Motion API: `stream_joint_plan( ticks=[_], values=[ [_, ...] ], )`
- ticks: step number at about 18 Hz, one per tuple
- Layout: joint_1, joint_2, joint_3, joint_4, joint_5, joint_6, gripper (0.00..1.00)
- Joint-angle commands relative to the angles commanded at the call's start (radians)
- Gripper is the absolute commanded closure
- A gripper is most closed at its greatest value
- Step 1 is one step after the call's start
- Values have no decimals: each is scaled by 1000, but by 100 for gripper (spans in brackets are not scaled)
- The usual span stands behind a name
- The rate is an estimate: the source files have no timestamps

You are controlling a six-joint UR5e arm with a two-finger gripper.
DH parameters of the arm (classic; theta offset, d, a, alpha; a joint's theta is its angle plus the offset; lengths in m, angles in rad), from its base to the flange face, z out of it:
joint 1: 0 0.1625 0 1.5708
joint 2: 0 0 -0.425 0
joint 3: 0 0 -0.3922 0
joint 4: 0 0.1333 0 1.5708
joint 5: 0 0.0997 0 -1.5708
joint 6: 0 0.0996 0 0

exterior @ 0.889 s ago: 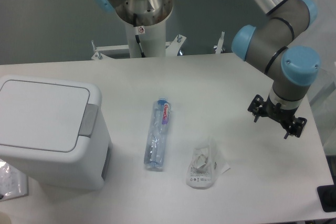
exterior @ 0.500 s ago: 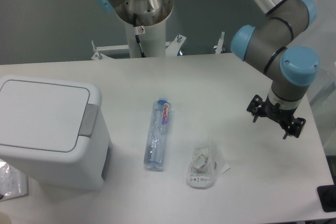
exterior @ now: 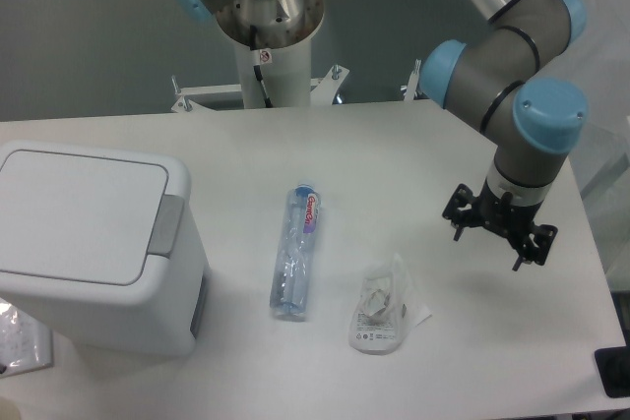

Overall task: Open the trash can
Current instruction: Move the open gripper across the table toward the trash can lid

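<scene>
Partly, the scene is cut off: the bin (exterior: 94, 243) at the far left, well apart from the fingers (exterior: 497, 231), is clipped at the left edge, and its lid is seen lying flat and shut, with the grey tab on the side toward the fingers. Below the bin, at the frame's lower left corner, a clear packet (exterior: 22, 341) is mostly hidden and cannot be identified. A dark object (exterior: 614, 371) at the lower right corner is cut off as well. The fingers are held above the table (exterior: 394, 145) at the right, pointing down; they are seen from above as dark prongs under the wrist, nothing is seen between them, and they are spread wide open. Between the fingers and the bin, a clear bottle (exterior: 295, 251) is laid on its side with a blue cap; red lettering is carried on its label but cannot be read. Nearer the fingers, a crumpled clear wrapper (exterior: 382, 307) is laid, with small print too fine to read.
</scene>
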Motion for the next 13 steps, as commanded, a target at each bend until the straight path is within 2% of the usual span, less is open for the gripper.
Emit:
stream_joint_plan(
  ticks=[3, 7, 10, 13],
  values=[
    [-51, 9, 8, -2, -2, -69, 0],
    [-123, 37, 40, 0, -18, -230, 0],
    [-170, 73, 71, -2, -81, -328, 0],
    [-201, 127, 69, -2, -165, -434, 0]
  ],
)
